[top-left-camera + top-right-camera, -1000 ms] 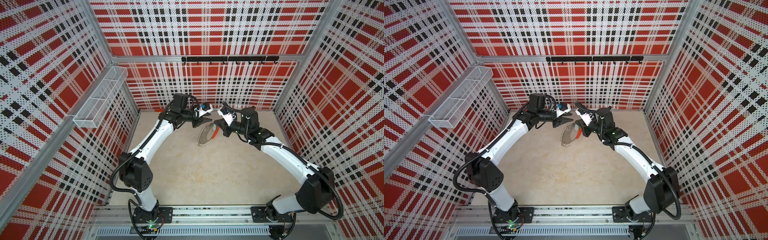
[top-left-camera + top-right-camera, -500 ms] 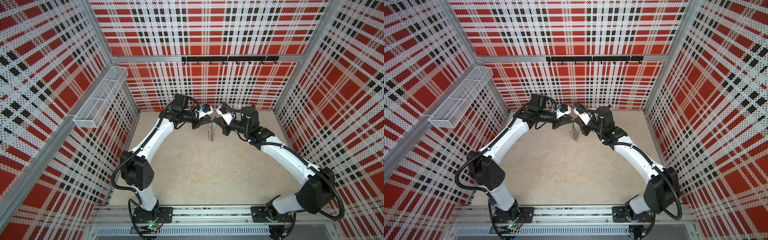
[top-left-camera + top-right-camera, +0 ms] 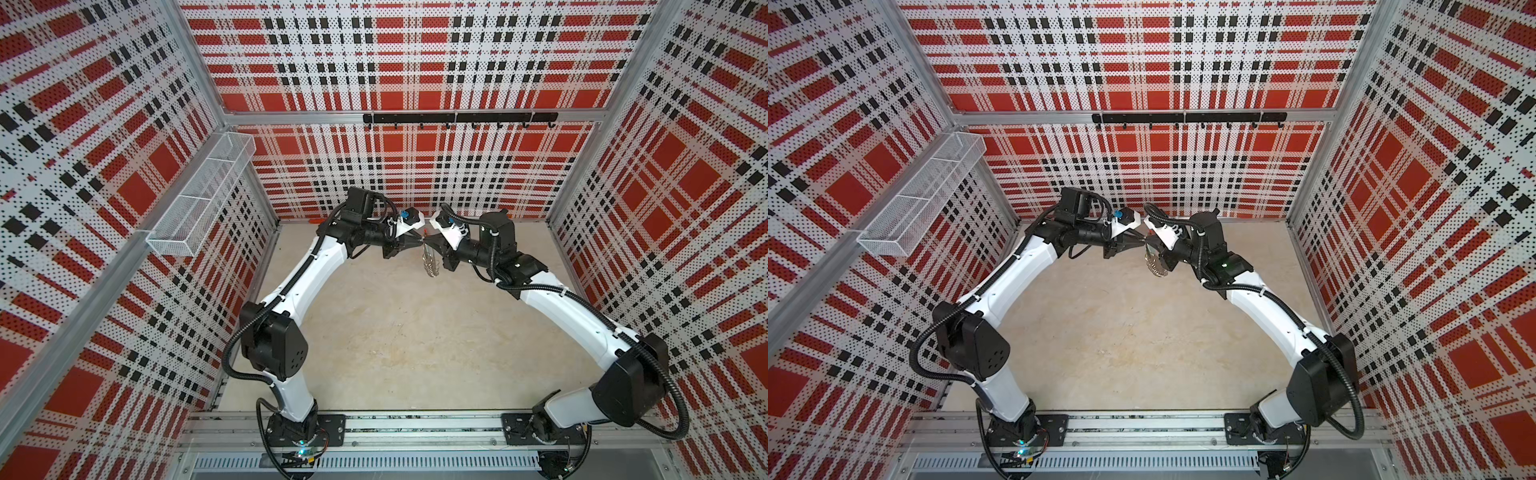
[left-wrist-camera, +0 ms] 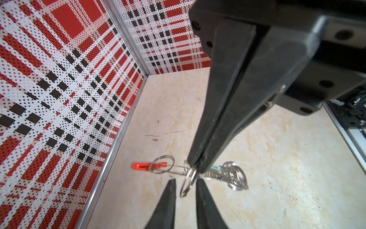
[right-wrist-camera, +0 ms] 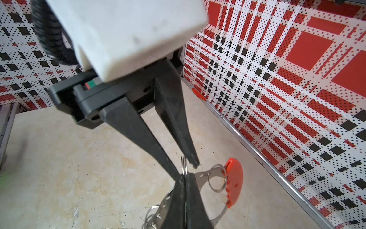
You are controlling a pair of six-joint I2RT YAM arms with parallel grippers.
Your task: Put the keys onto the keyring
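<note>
My two grippers meet tip to tip in mid-air near the back wall. My right gripper [image 5: 184, 176] [image 3: 428, 241] is shut on the keyring [image 5: 200, 176], a flat holed metal band with an orange handle [image 5: 234, 182] and small wire loops. It hangs edge-on in both top views [image 3: 1154, 264]. One small split ring [image 4: 188, 182] sticks out past the right fingertips. It stands between the parted fingers of my left gripper [image 4: 185, 181] [image 3: 421, 242], with a gap on each side. Behind the right gripper's tips [image 4: 195, 168], the keys [image 4: 214, 169] show as a teal tag with a toothed blade among the loops.
A white wire basket [image 3: 199, 195] is fixed to the left wall, and a black hook rail [image 3: 459, 118] runs along the back wall. A small orange piece [image 3: 313, 221] lies at the foot of the back wall. Plaid walls enclose the beige floor [image 3: 395, 332].
The grippers have come together until their tips meet. The keyring has turned from face-on to edge-on. My left jaws have narrowed around the small ring.
</note>
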